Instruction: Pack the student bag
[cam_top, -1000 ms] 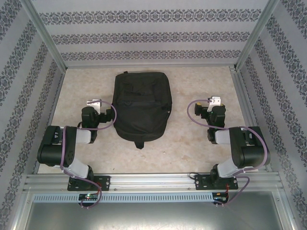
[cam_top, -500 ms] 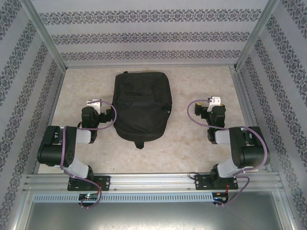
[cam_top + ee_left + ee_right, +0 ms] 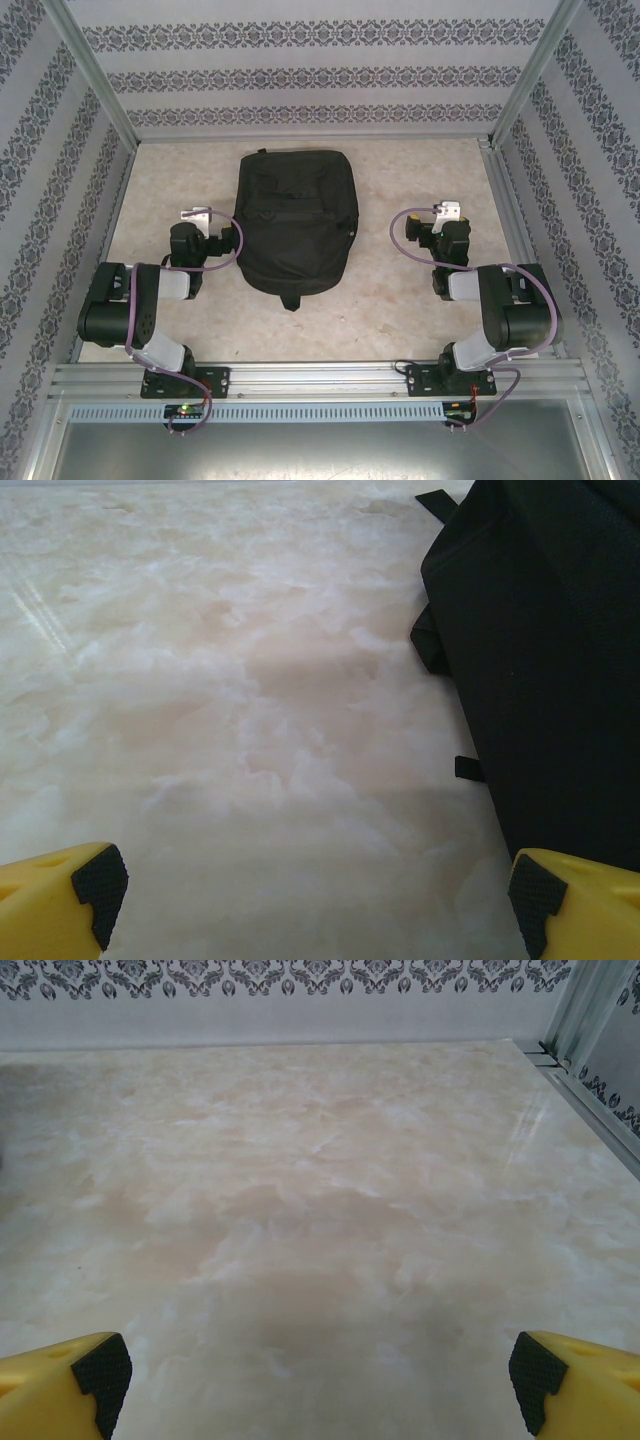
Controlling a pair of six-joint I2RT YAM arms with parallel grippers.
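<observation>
Top external: the student bag (image 3: 297,220) lies just right of the left gripper (image 3: 195,214), well apart from the right gripper (image 3: 448,211). Both jaws stand wide, empty. Bag black, soft, flat.

Student bag (image 3: 540,660) cut off top, right in left wrist view. Left gripper (image 3: 315,900), right gripper (image 3: 320,1375): fingers cropped by bottom edge.

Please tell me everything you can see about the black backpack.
The student bag is a large black backpack of soft fabric, with a front pocket and a loop at its near end. It lies flat at the middle of the table, apparently closed. The left claw stands beside it, not touching.
</observation>
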